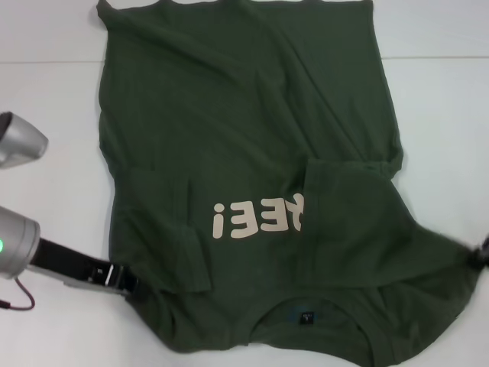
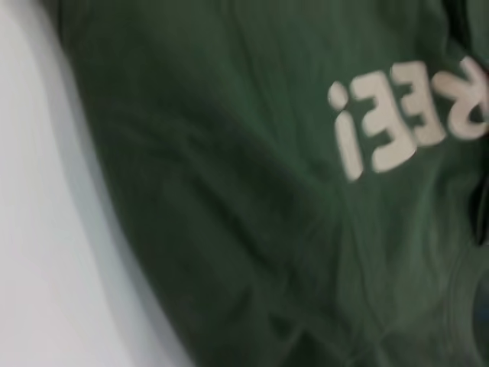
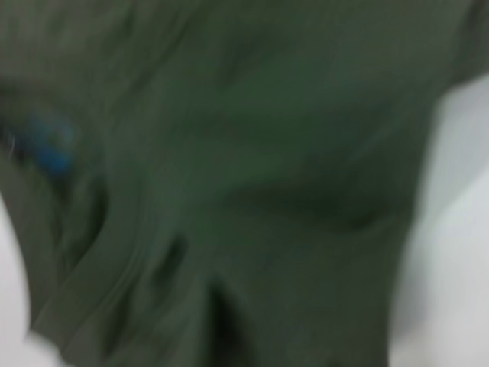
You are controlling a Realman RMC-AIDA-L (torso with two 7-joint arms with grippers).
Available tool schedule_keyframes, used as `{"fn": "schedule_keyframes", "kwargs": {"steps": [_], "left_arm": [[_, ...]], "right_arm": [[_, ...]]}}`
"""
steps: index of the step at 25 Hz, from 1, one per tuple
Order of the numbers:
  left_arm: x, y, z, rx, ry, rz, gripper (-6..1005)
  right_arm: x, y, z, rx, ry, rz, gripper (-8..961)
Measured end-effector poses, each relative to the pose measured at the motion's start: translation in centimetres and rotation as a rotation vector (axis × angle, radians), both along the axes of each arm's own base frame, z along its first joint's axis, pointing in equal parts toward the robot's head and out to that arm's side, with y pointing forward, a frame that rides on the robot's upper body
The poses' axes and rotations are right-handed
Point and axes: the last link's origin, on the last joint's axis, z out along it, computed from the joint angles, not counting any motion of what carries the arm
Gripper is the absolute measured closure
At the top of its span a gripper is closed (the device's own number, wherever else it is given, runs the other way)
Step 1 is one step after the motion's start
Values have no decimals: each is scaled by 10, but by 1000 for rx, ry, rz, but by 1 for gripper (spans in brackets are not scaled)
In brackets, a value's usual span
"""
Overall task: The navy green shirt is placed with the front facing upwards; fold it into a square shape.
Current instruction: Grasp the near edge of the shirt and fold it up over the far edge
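Bright even light; blurred wrist views

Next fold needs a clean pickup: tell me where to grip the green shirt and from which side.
Take the navy green shirt at its near shoulders, either side of the collar, coming in from the outer edges. Both sleeves already lie folded inward, and the left gripper and right gripper sit at those edges.
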Motion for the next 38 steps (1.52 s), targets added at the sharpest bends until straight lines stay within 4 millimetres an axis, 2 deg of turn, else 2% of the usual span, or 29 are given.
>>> {"fn": "schedule_keyframes", "kwargs": {"steps": [3,6,13,21,29,38], "left_arm": [[0,7,12,64,-41,-16,945],[-2,15,24,126,-60,-31,945],[1,29,39,214,-96,-78,945],[3,38,56,273,-115,-99,945],[4,54,79,365,-112,-120,944],[16,76,76,426,-93,-166,944]], "right_arm": [[-7,4,19,92,60,36,932],[-12,5,27,125,103,63,932],[-32,7,31,159,207,125,932],[-44,9,29,196,317,86,931],[-35,22,49,347,405,29,931],[-24,39,54,444,442,16,930]]}}
